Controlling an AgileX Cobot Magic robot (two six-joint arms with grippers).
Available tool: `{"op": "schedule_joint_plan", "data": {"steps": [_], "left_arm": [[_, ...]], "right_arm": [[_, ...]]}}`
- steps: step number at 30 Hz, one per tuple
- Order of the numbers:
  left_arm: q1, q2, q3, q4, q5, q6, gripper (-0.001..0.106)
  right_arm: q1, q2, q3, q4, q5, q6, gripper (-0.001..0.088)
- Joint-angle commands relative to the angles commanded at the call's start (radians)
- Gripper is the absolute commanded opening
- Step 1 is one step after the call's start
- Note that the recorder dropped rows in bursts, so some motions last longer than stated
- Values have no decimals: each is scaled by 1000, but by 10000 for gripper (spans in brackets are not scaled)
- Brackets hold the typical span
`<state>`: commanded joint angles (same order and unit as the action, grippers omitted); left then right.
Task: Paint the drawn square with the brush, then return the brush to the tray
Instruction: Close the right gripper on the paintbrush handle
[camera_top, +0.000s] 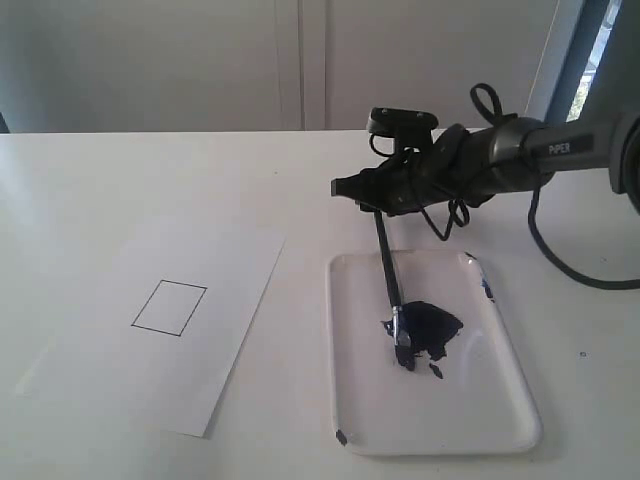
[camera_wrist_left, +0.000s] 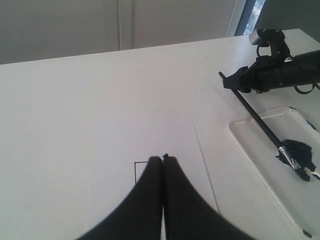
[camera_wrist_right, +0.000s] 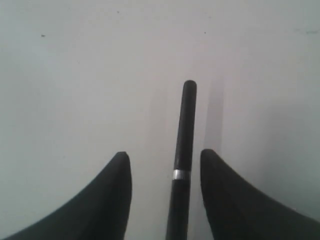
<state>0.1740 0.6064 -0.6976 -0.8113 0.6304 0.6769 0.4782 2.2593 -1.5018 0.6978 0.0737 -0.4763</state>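
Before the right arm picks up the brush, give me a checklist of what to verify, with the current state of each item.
1. The right end effector straddles the brush handle: ok, the handle runs between its fingers.
2. Grip closed on the brush: not ok, gaps show on both sides.
3. Brush tip loaded: ok, it lies in the dark blue paint blot on the tray.
4. The drawn square is ready: ok, its inside is white and nothing lies on it in the exterior view.
5. The left end effector is clear of the square: ok; it is shut high above the table, and its tips only seem to overlap the outline in its wrist view.
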Motion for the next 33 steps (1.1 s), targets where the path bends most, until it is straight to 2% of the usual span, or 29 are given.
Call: {"op": "schedule_joint_plan", "data": {"steps": [5,10,26,29,33], "left_arm": [[0,0,0,0,2,0,0],[0,0,0,0,2,0,0],[0,0,0,-2,10,0,0],[0,0,0,-2,10,0,0],[0,0,0,-2,10,0,0]], "right_arm": [[0,2,-2,-17,-35,0,416],[0,2,-2,-44,-36,0,346],[0,36,-2,-44,-29,2,342],[0,36,-2,-44,-42,2,279],[0,36,-2,-44,-44,2,79]]}}
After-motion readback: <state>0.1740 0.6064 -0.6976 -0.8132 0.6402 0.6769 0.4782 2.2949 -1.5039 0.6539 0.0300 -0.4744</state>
